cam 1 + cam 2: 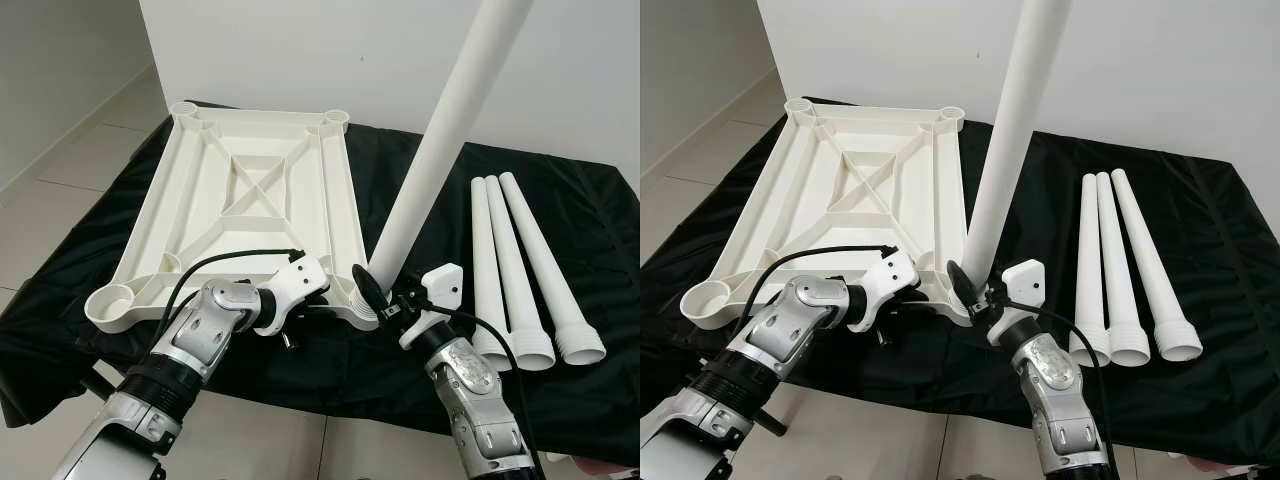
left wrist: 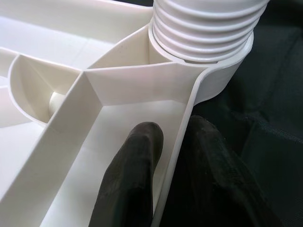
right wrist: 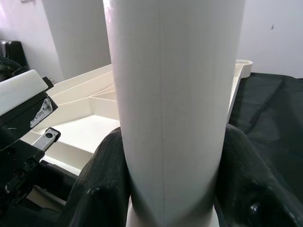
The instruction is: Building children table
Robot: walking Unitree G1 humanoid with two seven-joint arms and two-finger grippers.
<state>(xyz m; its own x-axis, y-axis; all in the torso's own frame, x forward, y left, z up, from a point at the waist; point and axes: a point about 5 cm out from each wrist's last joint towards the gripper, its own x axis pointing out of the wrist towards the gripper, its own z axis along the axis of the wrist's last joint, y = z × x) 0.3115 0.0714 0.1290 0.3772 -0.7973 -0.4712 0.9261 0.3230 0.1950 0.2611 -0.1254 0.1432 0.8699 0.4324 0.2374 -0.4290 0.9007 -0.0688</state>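
One long white plastic tube leg (image 1: 440, 150) rises at a slant from the near right corner of the upturned white ribbed plastic tabletop (image 1: 240, 200), and its upper end is cut off by the top edge of both head views. The corner socket that takes it is hidden behind the right gripper (image 1: 385, 295) in the head views; the left wrist view shows the leg's ridged, threaded end seated in the round socket collar. The right gripper's black fingers (image 3: 102, 189) are clamped on either side of the smooth leg, low on its shaft. The left gripper (image 2: 180, 165) pinches the tabletop's thin outer rim just beside that socket, one finger inside the tray-like underside and one outside against the cloth; in the head views its fingertips are hidden behind its white housing.

The tabletop lies underside up on a black cloth-covered table (image 1: 600, 240), showing crossed stiffening ribs and round open sockets at the other corners. Three more white tapered plastic legs (image 1: 515, 270) lie side by side on the cloth to the right, ridged wide ends toward the robot.
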